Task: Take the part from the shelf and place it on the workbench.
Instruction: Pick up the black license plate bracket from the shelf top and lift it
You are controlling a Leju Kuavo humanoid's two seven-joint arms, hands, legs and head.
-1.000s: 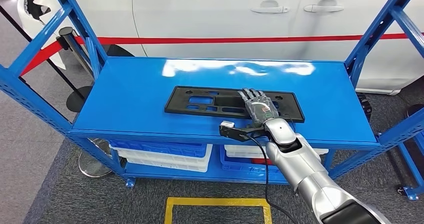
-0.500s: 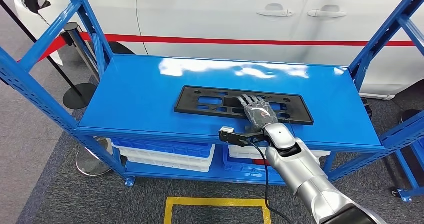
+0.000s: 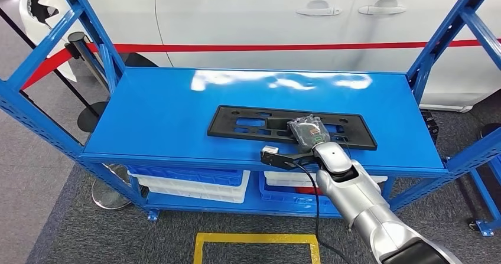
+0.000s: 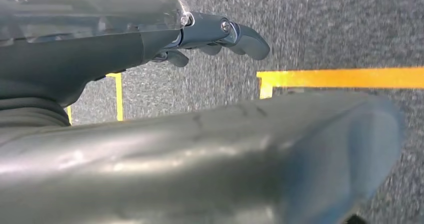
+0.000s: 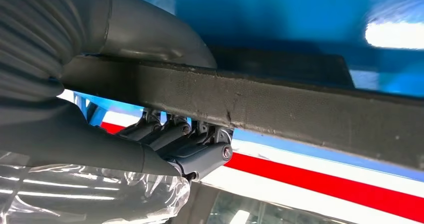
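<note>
Part: black slotted plate (image 3: 260, 127), lying flat on the blue shelf top (image 3: 153, 116), toward its front edge, at 6 o'clock from the shelf's middle
Right hand: right hand (image 3: 307, 131) curled down over the part's front rail just right of its middle; the right wrist view has the thumb (image 5: 150, 26) on one face of the rail (image 5: 300, 108) and the fingers (image 5: 200, 156) on the other, so it grips the part
Left hand: left hand (image 4: 150, 38) hangs over grey carpet (image 4: 325, 28) with yellow floor tape (image 4: 340, 77); fingers (image 4: 245, 36) partly curled, holding nothing
Behind, 12 o'clock: white car (image 3: 266, 16) behind a red barrier belt
Below: blue and white bins (image 3: 189, 181) on the lower shelf
</note>
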